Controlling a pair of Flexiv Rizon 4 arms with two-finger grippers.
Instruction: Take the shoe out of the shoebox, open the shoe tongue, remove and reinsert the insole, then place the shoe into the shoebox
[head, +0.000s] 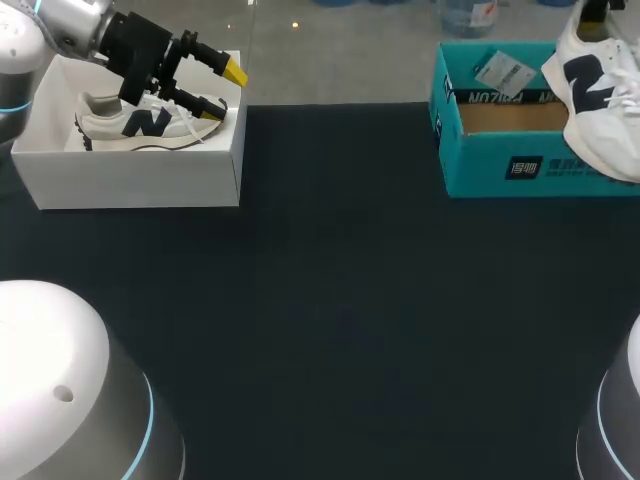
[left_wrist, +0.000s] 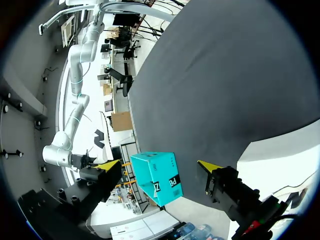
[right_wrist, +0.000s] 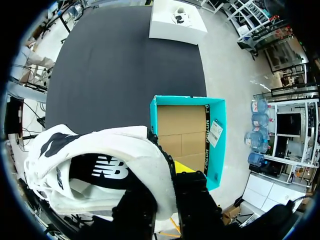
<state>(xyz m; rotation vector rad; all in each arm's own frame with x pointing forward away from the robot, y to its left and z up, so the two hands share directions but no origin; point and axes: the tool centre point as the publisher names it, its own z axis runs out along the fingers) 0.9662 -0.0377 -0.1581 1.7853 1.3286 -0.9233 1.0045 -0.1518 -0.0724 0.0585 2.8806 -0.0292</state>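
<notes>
Left fingers (head: 235, 72) spread wide; right fingers (right_wrist: 182, 167) clamped, wrist pointing down.

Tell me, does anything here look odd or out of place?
Only the white shoe hanging in the air near the open teal shoebox, pinched by the right gripper; it's held, not dropped. Nothing looks spilled or damaged.

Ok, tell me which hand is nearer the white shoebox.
Left. Left hand hovers over the white shoebox; right hand is across the table, holding a shoe by the teal box.
</notes>
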